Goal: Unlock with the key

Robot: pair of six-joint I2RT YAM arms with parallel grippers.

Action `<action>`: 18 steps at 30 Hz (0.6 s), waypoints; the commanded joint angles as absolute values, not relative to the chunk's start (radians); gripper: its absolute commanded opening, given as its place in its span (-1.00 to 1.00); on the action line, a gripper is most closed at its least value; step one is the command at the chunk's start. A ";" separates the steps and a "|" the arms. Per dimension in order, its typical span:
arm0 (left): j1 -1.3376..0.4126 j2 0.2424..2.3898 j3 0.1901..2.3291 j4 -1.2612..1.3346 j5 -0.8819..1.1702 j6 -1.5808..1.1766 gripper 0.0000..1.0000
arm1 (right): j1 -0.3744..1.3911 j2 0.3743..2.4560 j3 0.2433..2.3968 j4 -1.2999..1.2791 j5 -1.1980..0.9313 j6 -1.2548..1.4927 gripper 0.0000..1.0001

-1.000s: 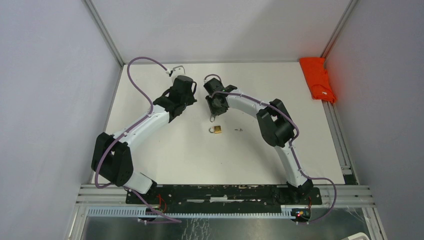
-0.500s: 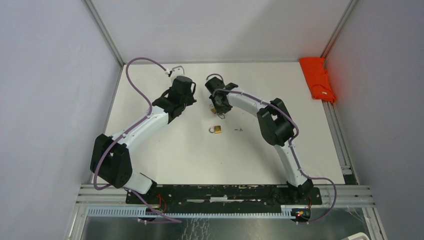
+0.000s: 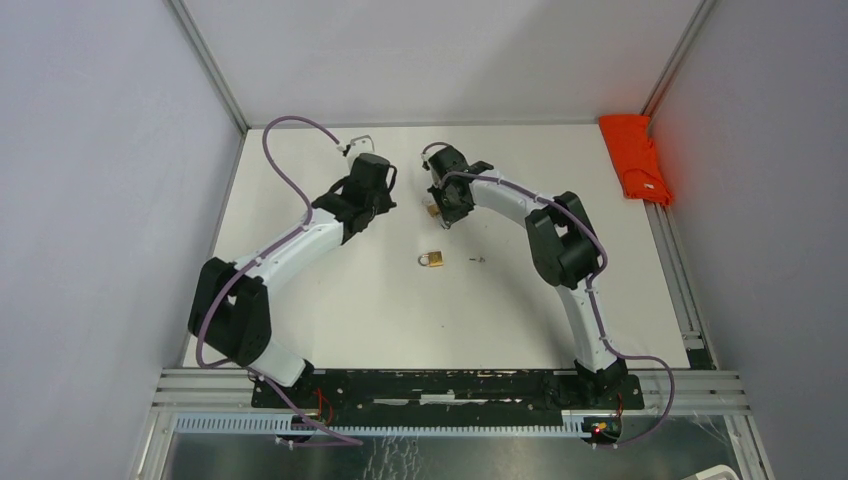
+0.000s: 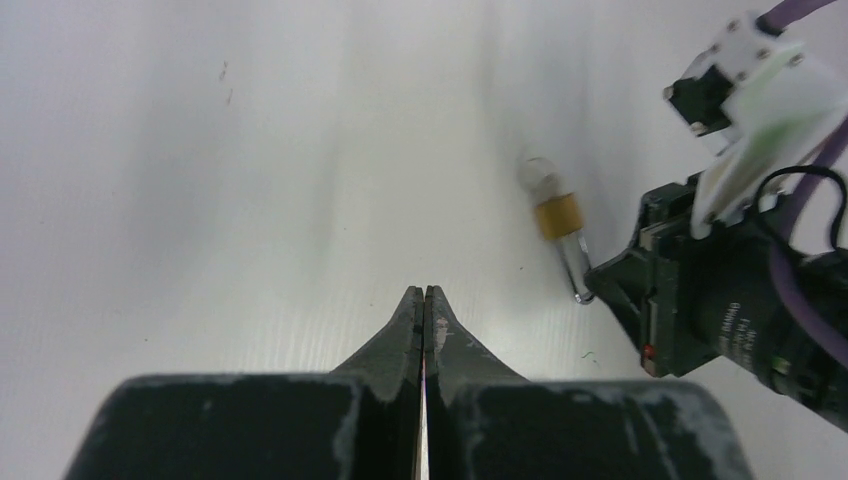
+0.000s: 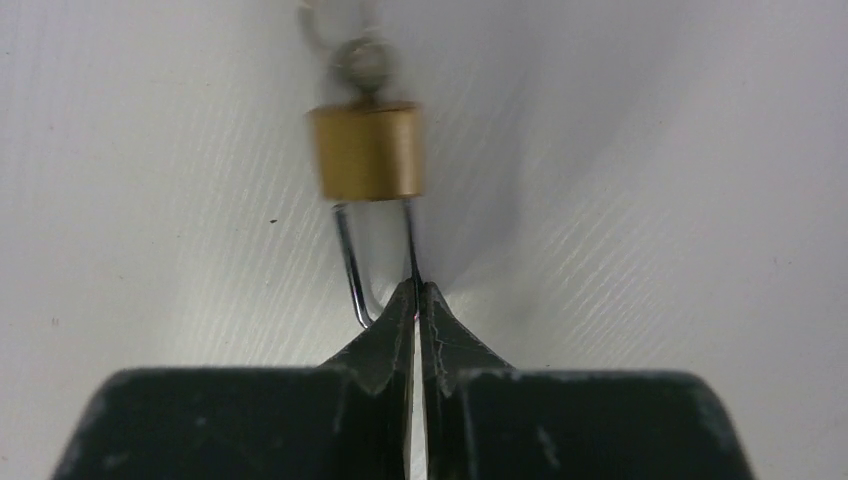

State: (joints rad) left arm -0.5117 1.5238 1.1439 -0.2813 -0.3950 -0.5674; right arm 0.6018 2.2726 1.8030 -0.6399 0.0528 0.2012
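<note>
White tabletop [image 3: 350, 300], walled on three sides. My right jaws are clenched on the bend of the shackle [image 5: 345, 250] of a small brass padlock [image 5: 366, 150], holding it near the far middle of the surface; I cannot tell whether it rests there or hangs just above. A blurred bit of metal [image 5: 365, 55] sits at the far end of the lock body. It may be the key, but it is too soft to say. My left jaws are pressed together on nothing, close by on the other side. Nearer the arm bases lie a second brass padlock [image 3: 432, 259] and, just beside it, a small metal piece [image 3: 477, 260]. An orange cloth [image 3: 636, 155] sits at the far right edge. By my reading, one shackle leg is out of the body, so the lock is gripped and already open: the key has been turned.
</note>
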 commanded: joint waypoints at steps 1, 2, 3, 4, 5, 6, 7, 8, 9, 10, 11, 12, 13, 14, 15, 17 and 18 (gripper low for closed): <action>-0.511 1.574 1.189 -0.258 -0.390 -0.615 -0.96 | 0.593 2.317 1.753 -0.653 0.025 0.126 -0.98; -0.512 1.586 1.194 -0.260 -0.391 -0.617 -0.96 | 0.592 2.311 1.754 -0.648 0.030 0.113 -1.00; -0.511 1.596 1.201 -0.261 -0.389 -0.617 -0.96 | 0.592 2.301 1.753 -0.637 0.040 0.105 -1.00; -0.511 1.607 1.208 -0.262 -0.386 -0.617 -0.96 | 0.590 2.293 1.755 -0.630 0.044 0.094 -1.00; -0.511 1.619 1.214 -0.262 -0.381 -0.617 -0.97 | 0.589 2.282 1.757 -0.622 0.044 0.081 -1.00; -0.512 1.629 1.221 -0.262 -0.374 -0.618 -0.96 | 0.587 2.273 1.761 -0.615 0.043 0.071 -1.00; -0.511 1.640 1.226 -0.260 -0.367 -0.618 -0.96 | 0.584 2.267 1.769 -0.616 0.038 0.062 -1.00; -0.511 1.650 1.232 -0.259 -0.362 -0.619 -0.96 | 0.582 2.257 1.770 -0.613 0.027 0.057 -1.00; -0.512 1.660 1.237 -0.256 -0.358 -0.620 -0.96 | 0.576 2.244 1.769 -0.608 0.011 0.055 -1.00; -0.510 1.674 1.241 -0.251 -0.352 -0.620 -0.97 | 0.570 2.234 1.766 -0.600 0.003 0.053 -1.00; -0.509 1.686 1.247 -0.247 -0.345 -0.620 -0.96 | 0.563 2.219 1.757 -0.590 -0.051 0.057 -1.00; -0.508 1.699 1.254 -0.238 -0.334 -0.619 -0.96 | 0.554 2.205 1.747 -0.574 -0.085 0.065 -1.00; -0.507 1.713 1.258 -0.229 -0.320 -0.619 -0.96 | 0.544 2.193 1.739 -0.562 -0.129 0.067 -1.00; -0.506 1.728 1.262 -0.217 -0.303 -0.621 -0.96 | 0.532 2.183 1.733 -0.553 -0.176 0.077 -1.00; -0.504 1.743 1.266 -0.201 -0.280 -0.622 -0.97 | 0.515 2.178 1.727 -0.547 -0.220 0.094 -1.00; -0.503 1.771 1.270 -0.173 -0.234 -0.629 -0.96 | 0.484 2.167 1.701 -0.513 -0.330 0.125 -1.00; -0.502 1.784 1.269 -0.153 -0.214 -0.629 -0.96 | 0.474 2.159 1.682 -0.487 -0.374 0.142 -1.00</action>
State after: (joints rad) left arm -0.5098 1.7386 1.2316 -0.2474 -0.3019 -0.5690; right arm 0.5289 2.2284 1.7279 -0.5671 -0.1596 0.0910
